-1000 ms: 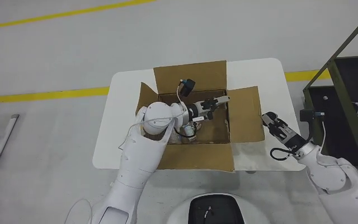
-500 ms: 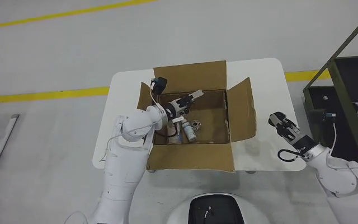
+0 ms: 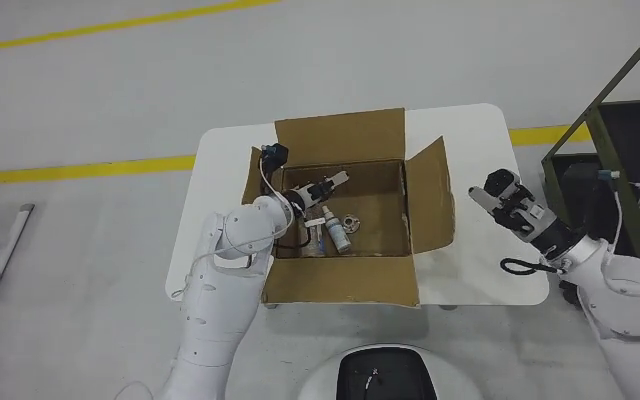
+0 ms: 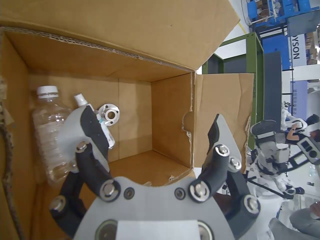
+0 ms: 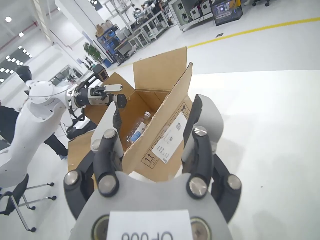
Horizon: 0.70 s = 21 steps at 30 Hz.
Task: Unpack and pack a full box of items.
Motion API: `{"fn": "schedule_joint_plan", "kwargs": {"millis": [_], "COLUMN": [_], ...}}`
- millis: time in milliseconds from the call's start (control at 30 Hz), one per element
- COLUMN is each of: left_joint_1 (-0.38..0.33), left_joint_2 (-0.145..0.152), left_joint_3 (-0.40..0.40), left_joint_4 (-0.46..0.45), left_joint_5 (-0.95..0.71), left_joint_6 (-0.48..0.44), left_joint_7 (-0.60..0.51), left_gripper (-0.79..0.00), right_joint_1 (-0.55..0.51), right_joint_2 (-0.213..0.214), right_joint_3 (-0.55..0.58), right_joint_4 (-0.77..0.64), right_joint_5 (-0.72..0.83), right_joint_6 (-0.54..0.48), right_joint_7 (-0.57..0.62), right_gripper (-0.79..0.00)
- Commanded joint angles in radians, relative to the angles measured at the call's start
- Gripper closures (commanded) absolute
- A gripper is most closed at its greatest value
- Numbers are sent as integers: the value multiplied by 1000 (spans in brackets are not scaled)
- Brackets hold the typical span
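An open cardboard box stands mid-table with its flaps spread. On its floor lie a clear plastic bottle, a small white-capped tube and a metal flange, the flange nearest the middle. My left gripper hovers open over the box's left part, above the bottle, holding nothing; its fingers stand wide apart. My right gripper hangs open above the table to the right of the box, facing the raised right flap. Past that flap I see the bottle.
The white table has bare surface to the right of the box and behind it. A green metal rack stands past the table's right edge. The box's near flap lies flat toward me.
My left gripper has drawn back from the box's middle to its left side. The right flap has risen from flat to tilted up. My right gripper has moved toward the table's far side.
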Motion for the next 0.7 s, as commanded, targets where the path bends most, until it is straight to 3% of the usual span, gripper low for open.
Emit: {"fn": "schedule_joint_plan", "kwargs": {"millis": [0, 67, 200, 333, 433, 500, 667], "left_joint_1": [0, -1, -1, 1, 3, 5, 8], "left_joint_2": [2, 3, 7, 9, 11, 12, 15], "left_joint_3": [9, 17, 33, 42, 41, 40, 34], "left_joint_4": [0, 3, 7, 13, 18, 22, 30], "left_joint_5": [24, 49, 101, 132, 140, 146, 159], "left_joint_6": [6, 13, 26, 29, 30, 29, 29], "left_joint_7": [-2, -5, -16, -17, -18, -19, -25], "left_gripper": [-785, -785, -785, -785, -785, -785, -785], "right_joint_1": [28, 44, 86, 119, 123, 116, 89], "right_joint_2": [3, 1, -2, -8, -10, -11, -12], "right_joint_3": [-13, -44, -110, -169, -190, -192, -183], "right_joint_4": [-16, -31, -4, 35, 60, 74, 110], "right_joint_5": [-97, -144, -219, -236, -232, -225, -181], "right_joint_6": [46, 74, 127, 160, 175, 184, 179], "right_joint_7": [29, 32, 57, 65, 69, 68, 48], "right_gripper": [-514, -526, -388, -336, -206, -25, 0]}}
